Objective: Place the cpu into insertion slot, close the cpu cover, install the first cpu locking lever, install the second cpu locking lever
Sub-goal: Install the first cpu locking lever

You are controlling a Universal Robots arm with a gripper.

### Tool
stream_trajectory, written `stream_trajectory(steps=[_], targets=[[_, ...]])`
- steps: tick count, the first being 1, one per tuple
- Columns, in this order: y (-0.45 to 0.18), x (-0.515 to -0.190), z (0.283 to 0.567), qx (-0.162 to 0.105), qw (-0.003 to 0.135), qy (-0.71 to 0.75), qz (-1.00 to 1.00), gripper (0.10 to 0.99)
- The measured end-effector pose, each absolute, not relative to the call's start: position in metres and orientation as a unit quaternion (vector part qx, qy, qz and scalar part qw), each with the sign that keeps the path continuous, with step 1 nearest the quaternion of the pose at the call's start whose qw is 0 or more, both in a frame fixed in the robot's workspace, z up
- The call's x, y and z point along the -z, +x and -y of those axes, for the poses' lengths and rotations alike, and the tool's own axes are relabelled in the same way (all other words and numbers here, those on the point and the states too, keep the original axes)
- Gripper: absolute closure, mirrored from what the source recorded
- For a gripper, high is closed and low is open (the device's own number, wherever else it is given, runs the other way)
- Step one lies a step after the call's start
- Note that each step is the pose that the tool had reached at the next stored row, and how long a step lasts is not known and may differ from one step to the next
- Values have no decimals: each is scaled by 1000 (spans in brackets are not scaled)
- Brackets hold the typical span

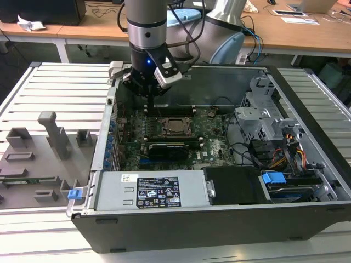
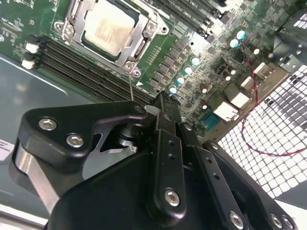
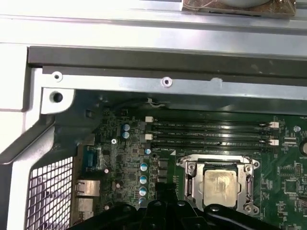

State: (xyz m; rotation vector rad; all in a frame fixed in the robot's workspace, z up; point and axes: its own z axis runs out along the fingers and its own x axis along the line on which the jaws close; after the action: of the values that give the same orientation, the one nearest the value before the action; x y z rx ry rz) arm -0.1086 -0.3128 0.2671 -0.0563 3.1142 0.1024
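The cpu lies flat in the socket on the green motherboard, pale metal face up. The cpu cover, a metal frame, lies down around it. A thin wire locking lever rises from a corner of the socket toward my gripper. My gripper hangs a little above the board beside the socket, on the exterior view's left of it. Its black fingers are shut together, and I see nothing between them.
Memory slots run along the far side of the socket. The case walls ring the board. A drive cage and cables fill the exterior view's right, the power supply the front. A grey fixture tray lies left.
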Motion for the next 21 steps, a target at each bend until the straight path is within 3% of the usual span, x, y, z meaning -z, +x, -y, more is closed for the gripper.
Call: stream_trajectory(steps=[21], targets=[[-98,-261,297,-33,13,-18,-999,984]])
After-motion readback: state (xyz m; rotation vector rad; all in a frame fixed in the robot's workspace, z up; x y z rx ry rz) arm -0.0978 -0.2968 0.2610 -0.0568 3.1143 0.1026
